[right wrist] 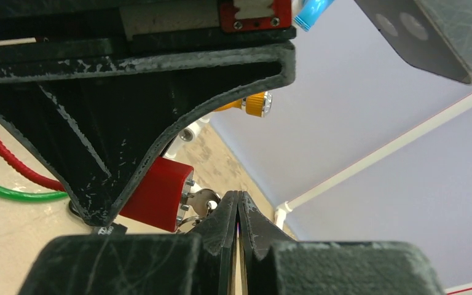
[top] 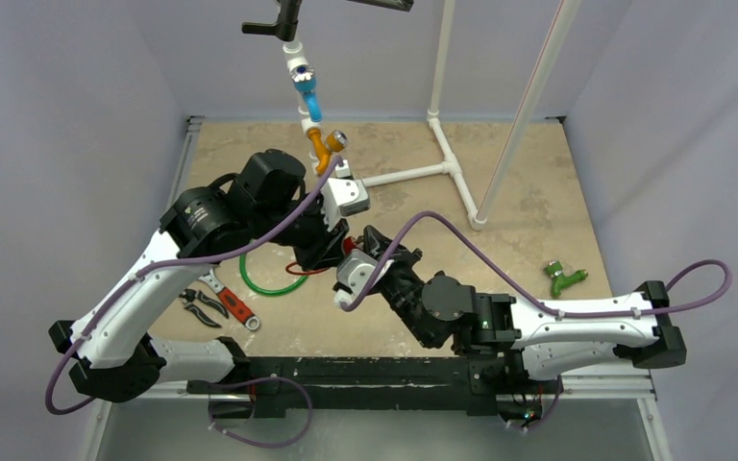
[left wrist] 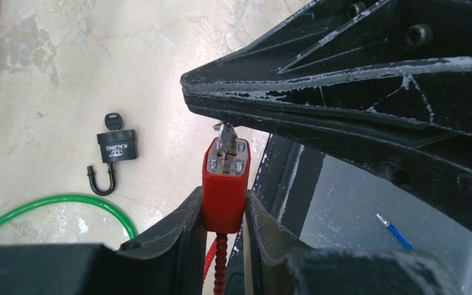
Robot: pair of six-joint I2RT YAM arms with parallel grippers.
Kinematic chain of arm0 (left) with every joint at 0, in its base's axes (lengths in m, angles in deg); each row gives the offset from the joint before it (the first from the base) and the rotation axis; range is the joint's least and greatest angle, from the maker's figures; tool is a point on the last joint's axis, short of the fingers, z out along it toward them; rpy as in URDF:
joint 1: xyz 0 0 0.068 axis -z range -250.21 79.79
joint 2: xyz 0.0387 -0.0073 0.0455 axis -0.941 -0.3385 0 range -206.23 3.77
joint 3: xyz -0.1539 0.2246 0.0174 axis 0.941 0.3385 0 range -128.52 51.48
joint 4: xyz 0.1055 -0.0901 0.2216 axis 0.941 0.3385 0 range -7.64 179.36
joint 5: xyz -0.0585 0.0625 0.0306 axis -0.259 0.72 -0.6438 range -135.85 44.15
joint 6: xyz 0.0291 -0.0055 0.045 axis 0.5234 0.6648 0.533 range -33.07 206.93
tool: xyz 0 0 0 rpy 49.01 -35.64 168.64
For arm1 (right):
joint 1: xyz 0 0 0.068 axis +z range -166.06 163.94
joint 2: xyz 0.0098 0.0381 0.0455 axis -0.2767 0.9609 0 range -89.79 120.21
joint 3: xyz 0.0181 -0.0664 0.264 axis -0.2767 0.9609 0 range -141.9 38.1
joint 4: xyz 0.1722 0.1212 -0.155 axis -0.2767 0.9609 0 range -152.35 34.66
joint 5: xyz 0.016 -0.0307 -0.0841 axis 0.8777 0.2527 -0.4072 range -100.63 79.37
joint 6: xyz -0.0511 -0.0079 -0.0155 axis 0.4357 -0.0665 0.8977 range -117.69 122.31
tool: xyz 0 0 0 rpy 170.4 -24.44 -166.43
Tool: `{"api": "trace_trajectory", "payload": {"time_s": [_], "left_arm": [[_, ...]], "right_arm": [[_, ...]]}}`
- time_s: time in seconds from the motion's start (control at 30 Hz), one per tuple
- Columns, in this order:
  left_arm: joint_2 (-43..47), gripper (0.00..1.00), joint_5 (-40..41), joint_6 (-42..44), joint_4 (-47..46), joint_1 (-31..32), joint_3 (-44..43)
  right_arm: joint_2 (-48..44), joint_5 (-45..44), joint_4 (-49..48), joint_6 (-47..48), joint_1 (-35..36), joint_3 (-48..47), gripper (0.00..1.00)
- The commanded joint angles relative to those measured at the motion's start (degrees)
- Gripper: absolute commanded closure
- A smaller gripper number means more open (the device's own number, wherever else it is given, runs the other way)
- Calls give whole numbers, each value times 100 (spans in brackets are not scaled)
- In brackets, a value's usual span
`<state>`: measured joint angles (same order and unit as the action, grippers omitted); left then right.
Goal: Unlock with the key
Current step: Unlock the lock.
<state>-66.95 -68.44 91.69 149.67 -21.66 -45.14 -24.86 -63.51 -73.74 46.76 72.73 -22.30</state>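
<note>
Top external view, and the tan table (top: 500, 250) fills the floor of the booth. Both arms are folded in toward its middle: left arm (top: 144, 288) reaching from the left, right arm (top: 577, 327) from the right, wrists almost nose to nose. Behind them stands the white pipe frame (top: 447, 168). A green cable (top: 267, 286) loops on the table just under the left wrist. Near the left arm's elbow lie the pliers (top: 202, 305) and a red-handled wrench (top: 235, 305), side by side. Far right, well apart, a small green fitting (top: 565, 279).

Over to the left wrist camera. The left gripper (left wrist: 224, 206) is partly open, its two fingers squeezed against the sides of the red padlock (left wrist: 224, 196), which is held upright off the table, keyhole end up. A red coiled cable (left wrist: 221, 258) hangs below it. On the table beyond sits a black padlock (left wrist: 118, 147), shackle swung open, with its own small key (left wrist: 114, 119) at the top.

And the smallest piece: the silver key (left wrist: 224, 136) stands in the top of the red padlock. The right gripper (right wrist: 238, 206) comes at it from the side. On the right wrist camera the jaws are pressed fully together, with the key's head caught at their tips, right beside the lock's metal face.
</note>
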Motion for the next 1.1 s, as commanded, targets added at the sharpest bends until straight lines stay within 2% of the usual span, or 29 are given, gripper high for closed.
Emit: {"api": "trace_trajectory", "payload": {"time_s": [0.0,0.23,0.6,0.87,0.97,1.07], "left_arm": [[115,100,-241,-159,-448,-56,-32],[143,100,-266,-183,-482,-125,-50],[120,100,-337,-225,-541,-222,-171],[132,100,-356,-168,-543,-249,-171],[169,100,-351,-130,-505,-250,-114],[219,100,-368,-66,-483,-249,-36]], "right_arm": [[17,-8,-254,305,72,7,100],[43,450,189,-355,147,-96,100],[257,955,357,-1126,456,-42,100],[-107,1042,576,-1251,452,-12,100],[-381,932,799,-1388,169,-83,100],[-846,1275,1465,-2065,-468,-299,92]]}}
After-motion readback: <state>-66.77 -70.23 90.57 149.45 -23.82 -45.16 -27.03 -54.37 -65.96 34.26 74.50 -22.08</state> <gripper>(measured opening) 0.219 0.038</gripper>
